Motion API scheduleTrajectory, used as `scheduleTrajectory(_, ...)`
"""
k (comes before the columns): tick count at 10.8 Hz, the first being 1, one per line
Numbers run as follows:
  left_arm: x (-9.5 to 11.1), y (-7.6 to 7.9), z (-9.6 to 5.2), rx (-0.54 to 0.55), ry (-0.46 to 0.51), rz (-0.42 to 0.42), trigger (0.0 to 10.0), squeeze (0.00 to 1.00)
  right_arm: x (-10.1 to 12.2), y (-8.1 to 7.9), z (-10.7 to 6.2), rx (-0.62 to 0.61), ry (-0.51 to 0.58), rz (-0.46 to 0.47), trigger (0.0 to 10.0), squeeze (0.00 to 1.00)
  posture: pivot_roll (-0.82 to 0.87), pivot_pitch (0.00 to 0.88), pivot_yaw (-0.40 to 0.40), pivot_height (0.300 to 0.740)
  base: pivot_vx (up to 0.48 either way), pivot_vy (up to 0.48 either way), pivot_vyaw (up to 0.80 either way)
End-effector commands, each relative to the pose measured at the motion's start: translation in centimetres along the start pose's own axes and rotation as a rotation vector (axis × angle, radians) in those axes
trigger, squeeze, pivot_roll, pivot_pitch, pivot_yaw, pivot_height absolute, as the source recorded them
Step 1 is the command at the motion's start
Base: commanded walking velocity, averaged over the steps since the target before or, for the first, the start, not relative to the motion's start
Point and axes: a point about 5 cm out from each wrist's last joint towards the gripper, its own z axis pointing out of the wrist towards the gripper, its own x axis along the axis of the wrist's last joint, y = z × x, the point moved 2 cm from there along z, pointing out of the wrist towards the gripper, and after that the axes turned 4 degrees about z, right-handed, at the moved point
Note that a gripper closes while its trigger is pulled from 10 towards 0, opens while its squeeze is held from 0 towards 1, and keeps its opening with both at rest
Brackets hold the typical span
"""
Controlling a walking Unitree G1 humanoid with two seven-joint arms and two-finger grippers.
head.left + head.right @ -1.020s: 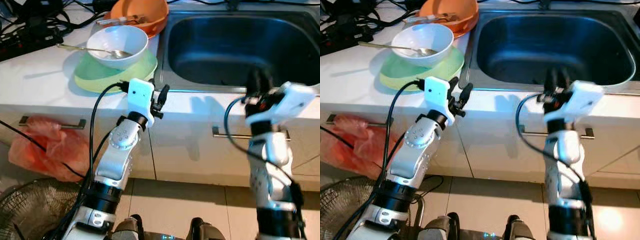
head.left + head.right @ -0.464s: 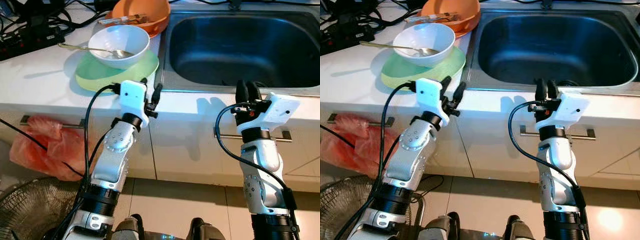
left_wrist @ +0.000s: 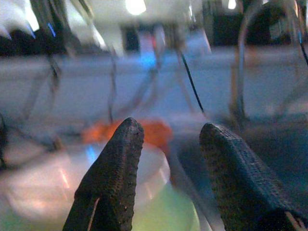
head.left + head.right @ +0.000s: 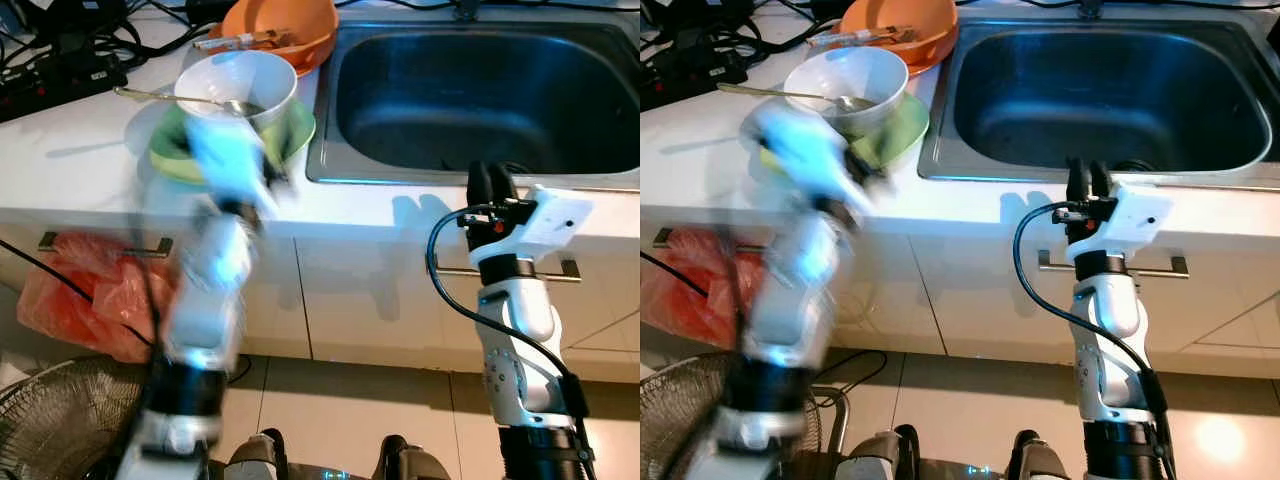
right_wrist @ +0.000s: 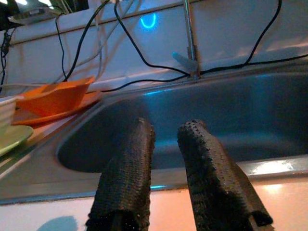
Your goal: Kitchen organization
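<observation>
Left eye view: left gripper (image 3: 166, 159), blurred, jaws apart, reaches for the white bowl (image 4: 236, 88) on the green plate (image 4: 295, 128) beside the sink (image 4: 480, 90). Right gripper (image 4: 490, 185), nearly closed and empty, waits at the sink's front rim.

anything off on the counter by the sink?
Nothing spilled or broken. Oddities: a spoon sticks far out of the white bowl, which sits on a green plate near the sink rim. Cables and a power strip lie on the counter. The left arm is motion-blurred.
</observation>
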Motion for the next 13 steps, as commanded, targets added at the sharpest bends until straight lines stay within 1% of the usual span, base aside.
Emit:
scheduleTrajectory(1, 2.2, -1.8, 0.8, 0.072, 0.08, 0.007, 10.0, 0.0, -0.2, -0.3, -0.1, 0.007, -0.006, -0.001, 10.0, 0.0, 0.11, 0.181, 0.053, 0.74, 0.0, 0.0, 0.0)
scheduleTrajectory(2, 3.1, -3.9, 1.3, 0.145, 0.094, 0.009, 10.0, 0.0, -0.2, -0.3, 0.0, 0.006, -0.005, 0.002, 10.0, 0.0, 0.11, 0.179, 0.054, 0.74, 0.0, 0.0, 0.0)
scheduleTrajectory(3, 2.9, -5.1, 1.3, 0.181, 0.078, 0.023, 10.0, 1.0, -0.2, -0.2, 0.0, 0.004, -0.005, 0.003, 10.0, 0.0, 0.11, 0.179, 0.053, 0.74, 0.0, 0.0, 0.0)
scheduleTrajectory(4, 2.5, -6.7, 1.1, 0.237, 0.055, 0.01, 10.0, 1.0, -0.2, -0.2, 0.0, 0.003, -0.005, 0.004, 10.0, 0.0, 0.11, 0.179, 0.053, 0.74, 0.0, 0.0, 0.0)
scheduleTrajectory(5, 2.2, -7.4, 1.1, 0.276, 0.043, -0.054, 10.0, 1.0, -0.3, -0.3, 0.0, 0.002, -0.006, 0.005, 10.0, 0.0, 0.11, 0.18, 0.053, 0.74, 0.0, 0.0, 0.0)
scheduleTrajectory(6, 1.5, -8.9, 0.9, 0.369, 0.028, -0.234, 10.0, 1.0, -0.3, -0.3, 0.0, 0.002, -0.006, 0.005, 10.0, 0.0, 0.11, 0.18, 0.053, 0.74, 0.0, 0.0, 0.0)
scheduleTrajectory(7, 1.1, -9.1, 0.9, 0.374, 0.013, -0.271, 10.0, 0.42, -0.3, -0.3, 0.0, 0.002, -0.006, 0.007, 10.0, 0.0, 0.11, 0.179, 0.053, 0.74, 0.0, 0.0, 0.0)
scheduleTrajectory(8, 0.5, -9.8, 0.7, 0.407, -0.008, -0.322, 10.0, 0.0, -0.4, -0.3, 0.0, 0.002, -0.007, 0.009, 10.0, 0.0, 0.11, 0.179, 0.054, 0.74, 0.0, 0.0, 0.0)
scheduleTrajectory(9, -0.4, -10.9, 0.5, 0.475, -0.035, -0.388, 10.0, 0.0, -0.4, -0.4, 0.0, 0.001, -0.006, 0.011, 10.0, 0.0, 0.11, 0.177, 0.056, 0.74, 0.0, 0.0, 0.0)
scheduleTrajectory(10, -0.8, -11.1, 0.5, 0.475, -0.057, -0.384, 10.0, 0.0, -0.4, -0.4, 0.0, 0.001, -0.005, 0.012, 10.0, 0.0, 0.11, 0.176, 0.057, 0.74, 0.0, 0.0, 0.0)
scheduleTrajectory(11, -1.2, -11.1, 0.6, 0.484, -0.063, -0.407, 10.0, 0.0, -0.4, -0.4, 0.0, 0.0, -0.004, 0.014, 10.0, 0.0, 0.11, 0.176, 0.059, 0.74, 0.0, 0.0, 0.0)
scheduleTrajectory(12, -1.5, -11.2, 0.6, 0.514, -0.062, -0.447, 10.0, 0.0, -0.4, -0.5, 0.0, 0.0, -0.004, 0.015, 10.0, 0.0, 0.1, 0.177, 0.059, 0.74, 0.0, 0.0, 0.0)
scheduleTrajectory(13, -1.8, -11.5, 0.5, 0.53, -0.067, -0.457, 10.0, 0.0, -0.4, -0.5, 0.0, 0.0, -0.004, 0.015, 10.0, 0.0, 0.1, 0.177, 0.061, 0.74, 0.0, 0.0, 0.0)
